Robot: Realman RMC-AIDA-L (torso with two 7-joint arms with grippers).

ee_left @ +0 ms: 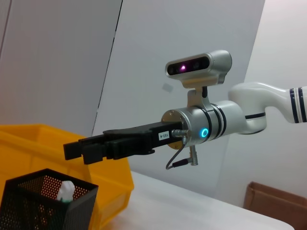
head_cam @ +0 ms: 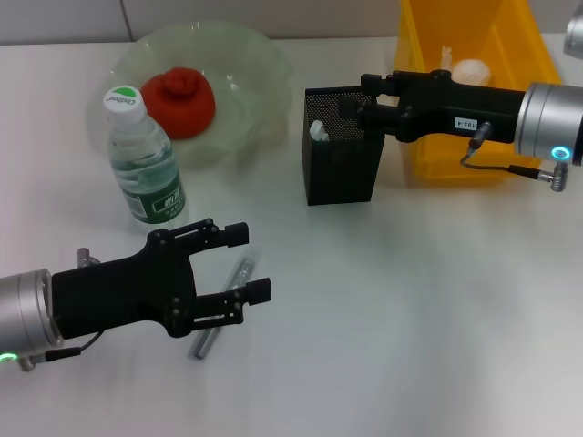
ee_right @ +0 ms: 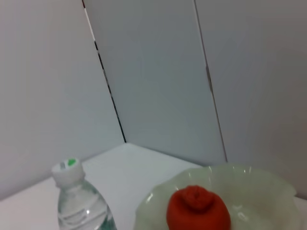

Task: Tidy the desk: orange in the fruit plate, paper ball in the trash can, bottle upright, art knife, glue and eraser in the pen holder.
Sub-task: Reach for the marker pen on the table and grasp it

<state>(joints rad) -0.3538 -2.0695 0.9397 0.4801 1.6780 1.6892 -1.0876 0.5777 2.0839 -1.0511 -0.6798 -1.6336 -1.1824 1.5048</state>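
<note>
The orange point(head_cam: 180, 102) lies in the pale-green fruit plate point(head_cam: 250, 64). In front of the plate the bottle point(head_cam: 143, 157) stands upright. My left gripper point(head_cam: 244, 262) is open well above the table, its fingers over the grey art knife point(head_cam: 202, 343), which lies flat. My right gripper point(head_cam: 364, 98) hovers open over the black mesh pen holder point(head_cam: 342, 168). A white-topped item point(head_cam: 317, 130) pokes up inside the holder; I cannot tell whether it is the glue. The paper ball point(head_cam: 472, 71) sits in the yellow trash can point(head_cam: 428, 155). The eraser is out of view.
The trash can stands to the right of the pen holder, close under my right arm. The bottle is just beyond my left hand. White tabletop stretches across the front and right.
</note>
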